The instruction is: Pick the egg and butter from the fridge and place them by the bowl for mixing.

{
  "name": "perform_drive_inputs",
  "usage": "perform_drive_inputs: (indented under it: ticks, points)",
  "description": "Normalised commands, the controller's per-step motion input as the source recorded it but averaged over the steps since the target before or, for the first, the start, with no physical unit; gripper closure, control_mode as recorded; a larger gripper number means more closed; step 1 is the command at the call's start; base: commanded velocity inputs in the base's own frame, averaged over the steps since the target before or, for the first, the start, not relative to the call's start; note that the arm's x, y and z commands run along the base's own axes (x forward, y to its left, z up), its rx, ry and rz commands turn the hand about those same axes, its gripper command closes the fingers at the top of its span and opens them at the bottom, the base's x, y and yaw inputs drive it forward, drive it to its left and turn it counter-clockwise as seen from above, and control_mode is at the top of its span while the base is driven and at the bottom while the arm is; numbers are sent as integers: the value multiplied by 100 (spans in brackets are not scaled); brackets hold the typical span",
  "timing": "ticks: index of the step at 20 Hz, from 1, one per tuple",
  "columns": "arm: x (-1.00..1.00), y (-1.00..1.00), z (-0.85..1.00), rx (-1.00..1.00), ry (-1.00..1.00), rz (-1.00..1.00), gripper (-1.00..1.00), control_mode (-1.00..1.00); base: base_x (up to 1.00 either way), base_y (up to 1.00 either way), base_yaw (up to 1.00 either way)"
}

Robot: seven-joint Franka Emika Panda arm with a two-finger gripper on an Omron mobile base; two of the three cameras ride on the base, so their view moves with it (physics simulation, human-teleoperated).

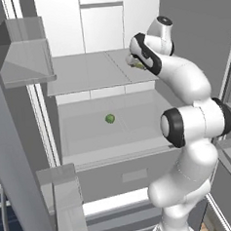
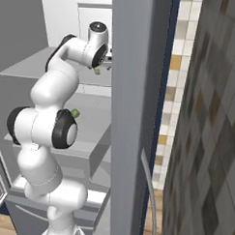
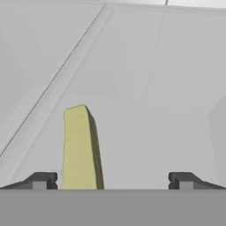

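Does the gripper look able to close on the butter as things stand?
Probably yes. In the hand view the butter lies on the fridge shelf between the open fingertips, nearer the left one, with nothing in between. The gripper looks already around it.

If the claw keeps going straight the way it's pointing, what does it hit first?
Most likely the butter: it lies between the open claw tips, close to one of them, on the fridge shelf. Depth is unclear, so it might meet the shelf beside it instead.
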Motion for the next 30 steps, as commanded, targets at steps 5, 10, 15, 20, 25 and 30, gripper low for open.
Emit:
perform_drive_inputs:
  ticks: [5, 10, 15, 20, 25, 30]
  points:
    - [0, 1, -29, 0, 2, 1, -100, -100, 0, 0, 0]
    - [7, 14, -43, -3, 5, 1, 100, -100, 0, 0, 0]
    - [11, 9, -29, -1, 7, 0, 100, -100, 0, 0, 0]
    - [1, 0, -15, 0, 0, 0, 100, -100, 0, 0, 0]
    - [-5, 0, -4, 0, 0, 0, 100, -100, 0, 0, 0]
    - [-85, 0, 10, -3, -15, -7, 100, -100, 0, 0, 0]
